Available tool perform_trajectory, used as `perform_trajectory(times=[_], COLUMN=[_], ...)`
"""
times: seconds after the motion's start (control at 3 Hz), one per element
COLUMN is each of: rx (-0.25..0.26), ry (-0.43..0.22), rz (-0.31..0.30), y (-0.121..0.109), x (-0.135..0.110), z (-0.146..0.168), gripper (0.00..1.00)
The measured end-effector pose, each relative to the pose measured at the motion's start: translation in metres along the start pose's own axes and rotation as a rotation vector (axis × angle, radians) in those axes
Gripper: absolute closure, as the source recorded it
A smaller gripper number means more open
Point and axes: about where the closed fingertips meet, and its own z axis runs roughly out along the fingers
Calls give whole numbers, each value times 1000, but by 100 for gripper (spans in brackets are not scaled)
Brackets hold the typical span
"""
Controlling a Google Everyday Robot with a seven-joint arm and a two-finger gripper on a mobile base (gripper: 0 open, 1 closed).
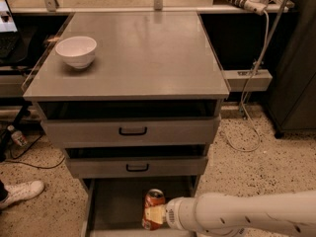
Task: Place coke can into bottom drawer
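The coke can (153, 204), red-orange with a silver top, is held upright over the open bottom drawer (116, 206), near its middle front. My gripper (157, 215) reaches in from the right at the end of a white arm and holds the can's lower half, covering part of it. The fingers are mostly hidden by the can and the wrist. The two upper drawers with black handles are slightly pulled out above.
A white bowl (76, 51) sits on the grey cabinet top (148, 53) at the left. A white shoe (19, 192) is on the speckled floor at the left. Cables (249, 117) hang at the right, beside a dark cabinet.
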Motion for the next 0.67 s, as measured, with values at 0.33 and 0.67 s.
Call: perform_trajectory(times=[0.33,0.67], rx=[-23,-48], ry=[21,69], rz=[64,129], y=[-16,-24], x=[9,31], z=[56,108], gripper=[100,100])
